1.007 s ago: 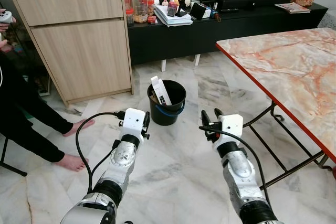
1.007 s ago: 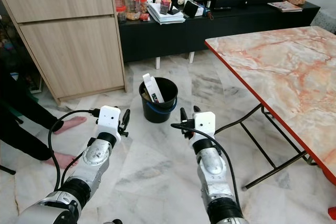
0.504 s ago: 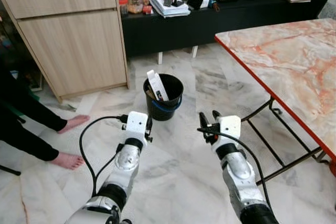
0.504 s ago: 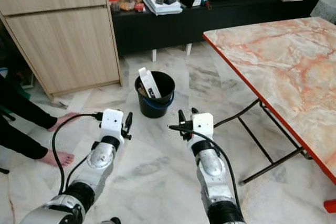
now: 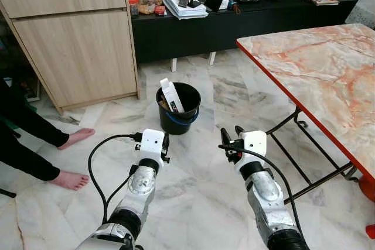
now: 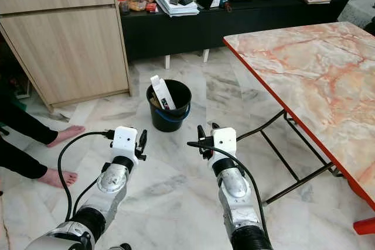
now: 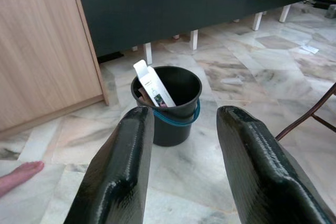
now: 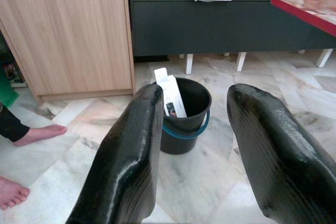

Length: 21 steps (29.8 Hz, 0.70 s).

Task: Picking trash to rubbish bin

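A black rubbish bin (image 5: 179, 108) with a blue handle stands on the marble floor ahead of me. A white carton (image 5: 171, 95) sticks up out of it, leaning against the rim. The bin (image 7: 168, 104) and carton (image 7: 154, 84) also appear in the left wrist view, and the bin (image 8: 185, 114) in the right wrist view. My left gripper (image 5: 164, 144) is held out in front, a little short of the bin, open and empty. My right gripper (image 5: 231, 137) is level with it on the right, also open and empty.
A marble-topped folding table (image 5: 319, 74) with a red edge and black legs stands at the right. A wooden cabinet (image 5: 73, 39) and a low black TV unit (image 5: 234, 19) line the back wall. A person's bare feet (image 5: 73, 159) are on the floor at the left.
The camera has shifted, so the bin now sits higher and slightly left in view. Both grippers keep the same pose, open and empty.
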Tool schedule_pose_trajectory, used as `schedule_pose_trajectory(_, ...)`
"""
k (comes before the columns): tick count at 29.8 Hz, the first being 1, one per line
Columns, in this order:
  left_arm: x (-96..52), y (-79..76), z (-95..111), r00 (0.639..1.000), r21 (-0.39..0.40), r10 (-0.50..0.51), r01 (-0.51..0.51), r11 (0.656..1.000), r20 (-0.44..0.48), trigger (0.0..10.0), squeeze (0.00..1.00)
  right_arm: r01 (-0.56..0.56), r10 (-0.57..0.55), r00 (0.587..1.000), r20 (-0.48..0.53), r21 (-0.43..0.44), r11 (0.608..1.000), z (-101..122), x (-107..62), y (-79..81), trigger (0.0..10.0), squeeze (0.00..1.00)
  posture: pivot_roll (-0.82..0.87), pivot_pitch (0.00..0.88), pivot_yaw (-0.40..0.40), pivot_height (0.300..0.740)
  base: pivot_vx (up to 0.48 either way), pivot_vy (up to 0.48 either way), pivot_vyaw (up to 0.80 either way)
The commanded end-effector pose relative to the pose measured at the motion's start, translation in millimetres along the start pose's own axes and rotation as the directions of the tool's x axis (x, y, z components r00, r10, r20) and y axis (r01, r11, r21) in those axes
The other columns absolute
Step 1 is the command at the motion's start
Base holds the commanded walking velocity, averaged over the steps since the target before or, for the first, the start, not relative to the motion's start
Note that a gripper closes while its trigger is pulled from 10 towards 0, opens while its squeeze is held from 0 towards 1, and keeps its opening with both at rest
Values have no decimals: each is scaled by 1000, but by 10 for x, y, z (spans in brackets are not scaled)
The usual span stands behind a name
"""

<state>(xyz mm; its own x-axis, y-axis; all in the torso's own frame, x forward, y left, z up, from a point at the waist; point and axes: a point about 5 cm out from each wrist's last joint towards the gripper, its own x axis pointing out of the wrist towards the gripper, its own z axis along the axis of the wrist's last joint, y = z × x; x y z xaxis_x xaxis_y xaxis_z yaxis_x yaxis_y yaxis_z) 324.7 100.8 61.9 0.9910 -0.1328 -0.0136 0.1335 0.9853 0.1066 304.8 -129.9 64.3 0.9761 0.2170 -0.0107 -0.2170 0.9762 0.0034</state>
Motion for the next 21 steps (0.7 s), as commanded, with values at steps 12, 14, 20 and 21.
schedule_pose_trajectory(12,-14,-21,-44,999,7,-16,16,1000,-31,10000,0,10,-10,1000,0,19,1000,7,5,17,10000,0,13,60,-105,740,0,0,0)
schedule_pose_trajectory(14,-14,-22,-45,999,7,-17,18,1000,-31,10000,0,10,-10,1000,-1,21,1000,5,6,20,10000,0,17,53,-102,740,0,0,0)
schedule_pose_trajectory(20,-10,-17,-43,999,12,-22,22,1000,-33,10000,0,6,-5,1000,-7,26,1000,-4,15,33,10000,0,19,43,-97,740,0,0,-755)
schedule_pose_trajectory(21,-9,-17,-43,999,12,-23,23,1000,-33,10000,0,6,-6,1000,-7,25,1000,-4,16,34,10000,0,19,43,-97,740,0,0,-800)
